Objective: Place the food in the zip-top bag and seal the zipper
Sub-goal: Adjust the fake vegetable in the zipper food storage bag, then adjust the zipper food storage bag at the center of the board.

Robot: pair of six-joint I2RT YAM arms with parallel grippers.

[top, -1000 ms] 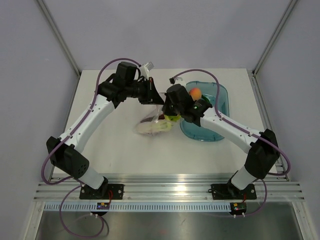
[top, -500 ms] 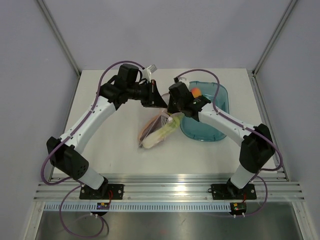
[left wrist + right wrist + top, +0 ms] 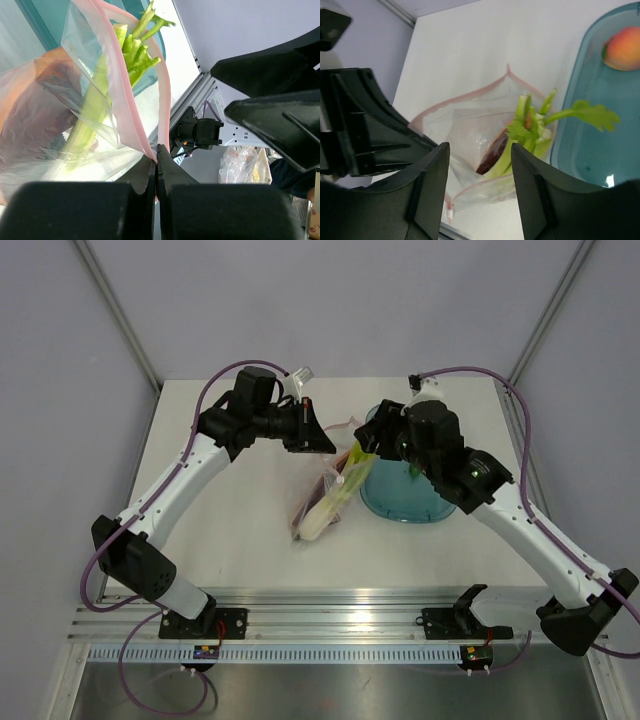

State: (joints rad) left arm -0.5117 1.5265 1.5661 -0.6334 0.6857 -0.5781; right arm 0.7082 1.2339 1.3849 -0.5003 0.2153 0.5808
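Peach (image 3: 622, 48) cut off at view edge; bag (image 3: 465, 122) contents murky.

**Bag beside tray, stalks inside**

The bag (image 3: 322, 502) hangs from the left gripper, just left of the tray (image 3: 405, 508), its mouth at the far end. The stalks (image 3: 330, 505) lie in it along its length, their tops reaching out of the mouth over the tray's rim. Another piece (image 3: 492, 155) lies beside them inside. The peach (image 3: 622, 47) sits in the tray, apart from the stalks. The left gripper (image 3: 156, 162) pinches the zipper (image 3: 164, 100) at the mouth's left. The right gripper (image 3: 479, 150) hangs above the mouth, touching nothing.
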